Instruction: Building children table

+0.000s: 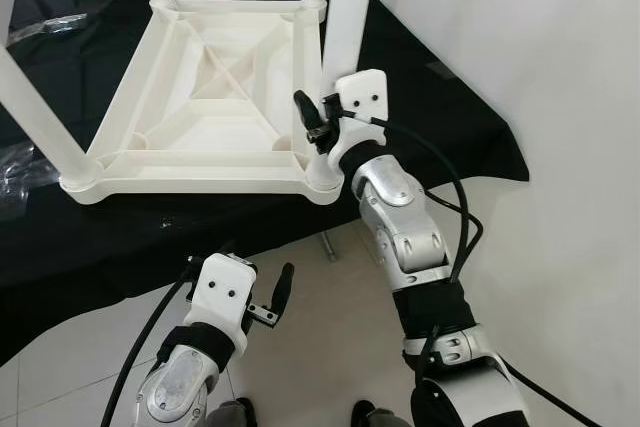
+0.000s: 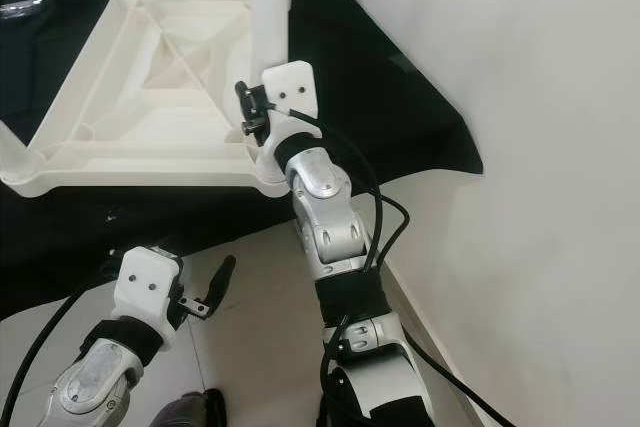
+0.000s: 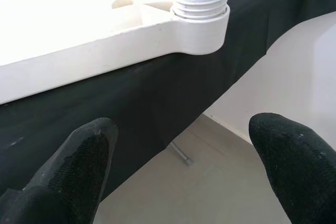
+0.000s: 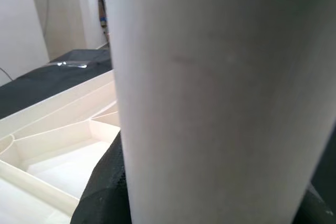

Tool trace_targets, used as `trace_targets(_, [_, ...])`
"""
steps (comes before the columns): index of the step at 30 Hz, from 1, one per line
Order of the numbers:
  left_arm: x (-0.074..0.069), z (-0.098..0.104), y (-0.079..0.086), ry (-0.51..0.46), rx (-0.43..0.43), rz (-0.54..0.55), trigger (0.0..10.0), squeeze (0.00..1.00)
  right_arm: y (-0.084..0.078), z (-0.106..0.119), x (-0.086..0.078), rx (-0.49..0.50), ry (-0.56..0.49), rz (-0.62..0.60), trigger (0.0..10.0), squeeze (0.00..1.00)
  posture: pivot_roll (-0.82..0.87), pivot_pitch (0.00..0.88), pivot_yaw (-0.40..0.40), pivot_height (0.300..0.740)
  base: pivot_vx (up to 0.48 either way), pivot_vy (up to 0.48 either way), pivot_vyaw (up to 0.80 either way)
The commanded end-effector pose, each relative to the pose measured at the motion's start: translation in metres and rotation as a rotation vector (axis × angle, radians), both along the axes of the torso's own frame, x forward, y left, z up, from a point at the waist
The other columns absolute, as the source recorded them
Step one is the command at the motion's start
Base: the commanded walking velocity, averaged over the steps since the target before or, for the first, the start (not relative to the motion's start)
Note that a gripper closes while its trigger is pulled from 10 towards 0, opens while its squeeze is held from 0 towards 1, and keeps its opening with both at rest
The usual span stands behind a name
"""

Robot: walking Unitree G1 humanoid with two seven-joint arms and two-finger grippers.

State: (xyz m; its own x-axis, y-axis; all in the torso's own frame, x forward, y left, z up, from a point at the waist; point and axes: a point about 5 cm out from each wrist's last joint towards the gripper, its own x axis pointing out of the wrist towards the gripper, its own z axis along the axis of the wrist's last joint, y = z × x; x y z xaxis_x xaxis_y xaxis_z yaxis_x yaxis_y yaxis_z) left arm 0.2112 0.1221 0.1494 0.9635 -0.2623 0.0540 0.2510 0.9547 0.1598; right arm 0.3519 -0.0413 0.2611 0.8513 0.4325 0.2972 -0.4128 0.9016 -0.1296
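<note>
Right hand clamped round a smooth white cylindrical leg of the upturned ribbed plastic tabletop; left hand fingers apart, low.

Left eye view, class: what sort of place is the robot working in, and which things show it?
Probably an indoor room: a plain white wall, tiled floor, and black cloth under an upturned white plastic table.

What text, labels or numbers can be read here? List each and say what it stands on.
None can be read. The white table top, its legs, the black cloth, the wall and both grippers, right and left, bear no legible writing.
</note>
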Motion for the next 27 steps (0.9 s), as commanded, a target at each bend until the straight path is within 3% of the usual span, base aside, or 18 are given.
trace_targets(1, [-0.001,-0.005,0.002,0.025,0.002,0.006,10.0,0.00,0.000,-0.010,0.001,-0.015,0.047,0.011,10.0,0.12,0.10,0.230,-0.043,0.740,0.000,0.000,0.00])
trace_targets(2, [0.000,-0.005,0.002,0.024,0.001,0.006,10.0,0.00,0.003,-0.004,-0.004,0.015,0.039,0.120,10.0,1.00,0.10,0.226,-0.043,0.740,0.000,0.000,0.00])
trace_targets(8, [0.002,-0.006,0.001,0.024,-0.001,0.004,10.0,0.00,0.000,0.006,-0.007,-0.002,-0.001,0.331,10.0,1.00,0.10,0.225,-0.048,0.740,0.000,0.000,0.00])
trace_targets(9, [0.002,-0.006,0.000,0.024,-0.002,0.003,10.0,0.00,-0.004,0.004,-0.005,-0.053,-0.001,0.397,10.0,0.92,0.10,0.226,-0.051,0.740,0.000,0.000,0.00])
trace_targets(11, [0.002,-0.006,0.000,0.023,-0.002,0.002,10.0,0.00,-0.008,0.003,-0.002,-0.099,-0.001,0.436,10.0,0.92,0.10,0.226,-0.051,0.740,0.000,0.000,0.00])
trace_targets(12, [0.002,-0.006,-0.001,0.023,-0.002,0.001,10.0,0.00,-0.014,0.004,0.003,-0.153,-0.003,0.487,10.0,0.00,0.11,0.227,-0.053,0.740,0.000,0.000,0.00])
trace_targets(19, [-0.005,-0.007,-0.001,0.028,-0.002,0.004,10.0,0.00,-0.034,0.027,0.021,-0.279,-0.014,0.685,10.0,0.00,0.14,0.241,-0.059,0.740,0.000,0.000,0.00])
trace_targets(22, [-0.007,-0.007,-0.001,0.030,-0.003,0.006,10.0,0.00,-0.038,0.029,0.022,-0.307,-0.006,0.715,10.0,0.00,0.15,0.246,-0.062,0.740,0.000,0.000,0.00])
trace_targets(24, [-0.010,-0.007,0.000,0.036,-0.003,0.007,10.0,0.00,-0.044,0.027,0.021,-0.379,0.019,0.788,10.0,0.00,0.16,0.250,-0.064,0.740,0.000,0.000,0.00])
trace_targets(27, [-0.012,-0.007,0.001,0.039,-0.002,0.008,10.0,0.00,-0.047,0.026,0.020,-0.375,0.033,0.843,10.0,0.00,0.16,0.253,-0.063,0.740,0.000,0.000,0.00])
